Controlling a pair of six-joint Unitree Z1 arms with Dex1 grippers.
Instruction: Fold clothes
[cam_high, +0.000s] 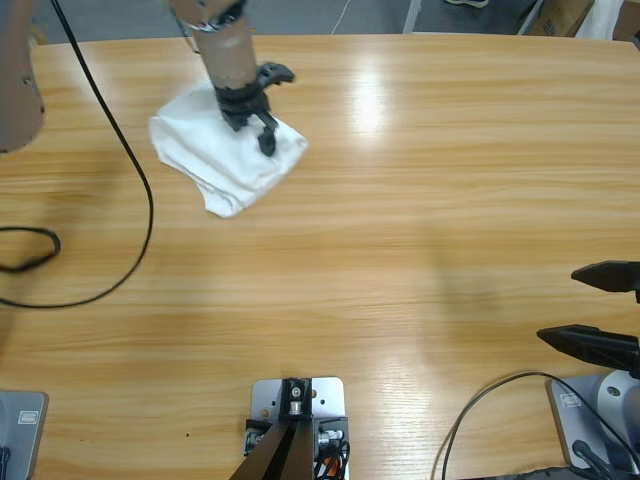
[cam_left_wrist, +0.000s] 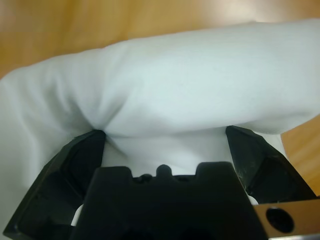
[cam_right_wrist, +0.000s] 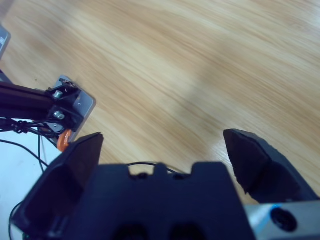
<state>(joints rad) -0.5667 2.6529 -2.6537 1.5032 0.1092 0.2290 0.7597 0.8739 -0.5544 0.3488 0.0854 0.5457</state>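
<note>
The clothes (cam_high: 228, 168) are one white garment folded into a flat bundle at the far left of the wooden table (cam_high: 420, 200). My left gripper (cam_high: 271, 108) reaches down from the top edge and presses into the bundle's right side. In the left wrist view the white cloth (cam_left_wrist: 190, 80) fills the frame and bulges between the jaws of the left gripper (cam_left_wrist: 162, 137), which stand wide apart and open. No logo or label shows. My right gripper (cam_high: 603, 310) hovers open at the right edge, far from the cloth, over bare wood (cam_right_wrist: 200, 65), with nothing in the right gripper (cam_right_wrist: 162, 145).
A black cable (cam_high: 140, 200) loops over the table's left side, just left of the bundle. A beige elbow (cam_high: 15, 80) sits at the upper left corner. Another cable (cam_high: 480, 395) curves at the front right.
</note>
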